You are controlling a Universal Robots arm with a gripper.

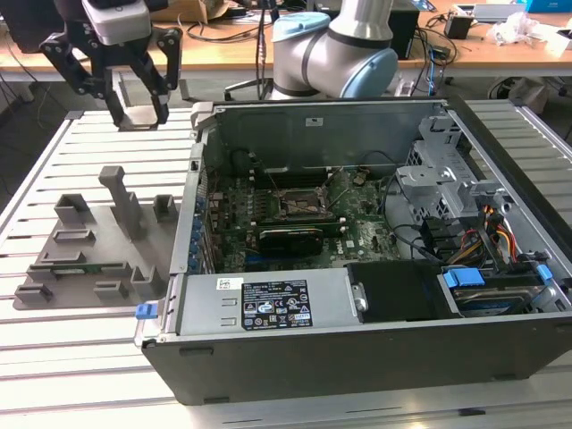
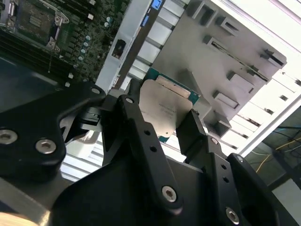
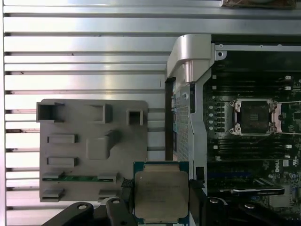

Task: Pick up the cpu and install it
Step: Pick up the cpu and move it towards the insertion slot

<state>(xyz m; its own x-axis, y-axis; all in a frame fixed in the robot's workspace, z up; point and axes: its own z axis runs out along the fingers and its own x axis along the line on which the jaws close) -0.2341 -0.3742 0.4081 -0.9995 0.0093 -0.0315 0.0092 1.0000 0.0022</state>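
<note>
The small flat square cpu (image 3: 161,193) with a silvery metal top is clamped by opposite edges between the fingers of the black gripper (image 1: 138,109), closed only to the chip's width; it is judged best carried level and squared to the open metal-framed socket (image 3: 254,117). The gripper is pointed downward, raised over the slatted metal table (image 1: 54,375) beside the grey plastic holder tray (image 3: 89,150), outside the open computer case (image 1: 357,107)

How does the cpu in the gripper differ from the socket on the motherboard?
The cpu has a silvery top with a green rim; the socket shows a dark centre inside a metal frame. The cpu is held in the gripper, outside the computer case; the socket sits on the motherboard inside it. Both are roughly square.
</note>
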